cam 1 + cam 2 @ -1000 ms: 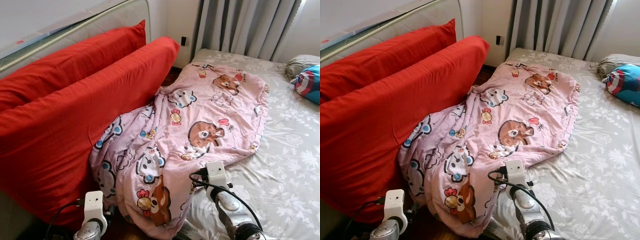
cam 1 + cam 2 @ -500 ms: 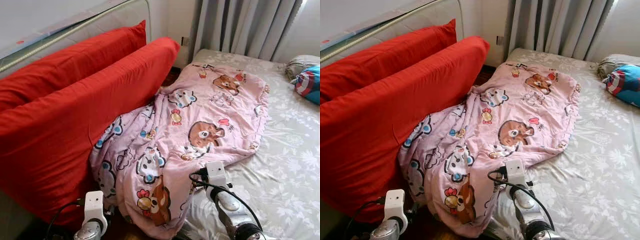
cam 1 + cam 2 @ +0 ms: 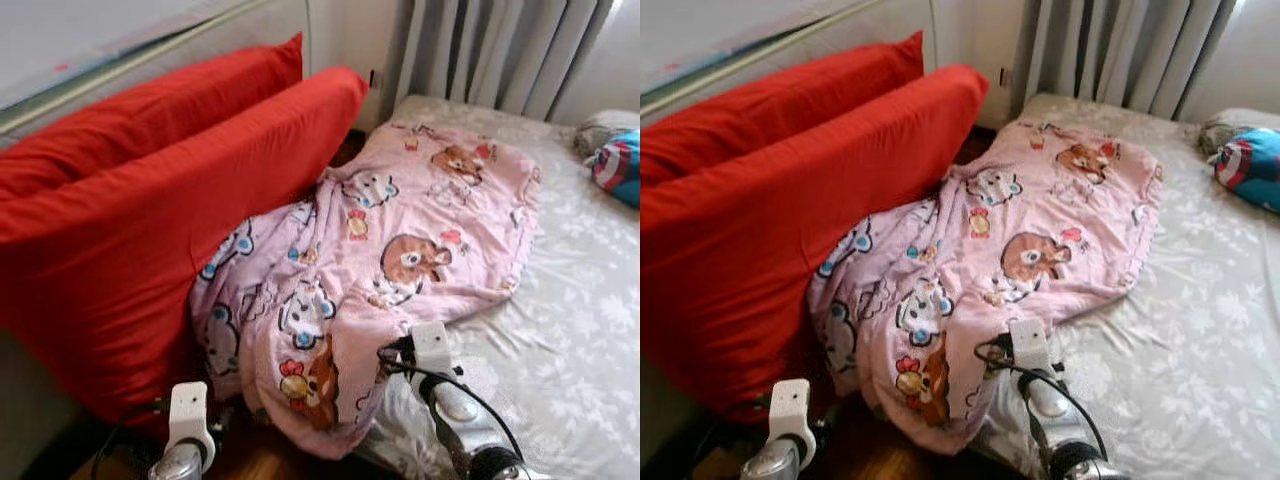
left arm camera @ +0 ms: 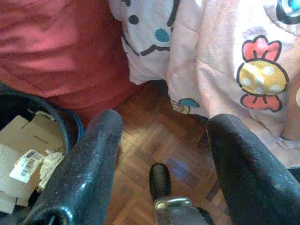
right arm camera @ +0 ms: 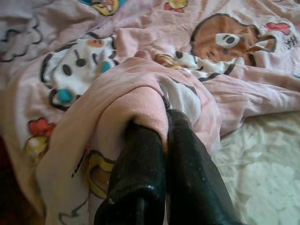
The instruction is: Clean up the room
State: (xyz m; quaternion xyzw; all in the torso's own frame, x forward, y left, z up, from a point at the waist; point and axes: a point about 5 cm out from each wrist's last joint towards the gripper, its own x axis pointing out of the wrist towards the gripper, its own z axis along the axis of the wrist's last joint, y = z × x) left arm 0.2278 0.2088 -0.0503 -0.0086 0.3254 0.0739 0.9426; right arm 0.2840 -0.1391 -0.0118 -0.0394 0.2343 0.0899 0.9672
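**Bedroom with a pink cartoon blanket half off the bed**

Grey curtains [image 3: 500,50] are hanging behind a bed [image 3: 580,330] covered with a pale floral sheet. Lying across the bed's left half is a pink blanket [image 3: 400,240] printed with cartoon animals; its lower part is spilling over the bed's left edge and hanging toward the wooden parquet floor [image 4: 154,140]. Two big red cushions [image 3: 170,200] are leaning against the wall just beside the bed, and the blanket's hanging part is touching the nearer one. A blue, red and white pillow [image 3: 618,165] is sitting at the bed's far right edge.

The right gripper [image 5: 164,117] is pinching a fold of the blanket near the bed's near left corner, its two black fingers pressed together on the cloth. The left gripper [image 4: 161,136] is hovering low over the floor beside the cushions, its fingers spread wide and holding nothing. A dark bin [image 4: 33,140] with cardboard scraps inside is standing near it.
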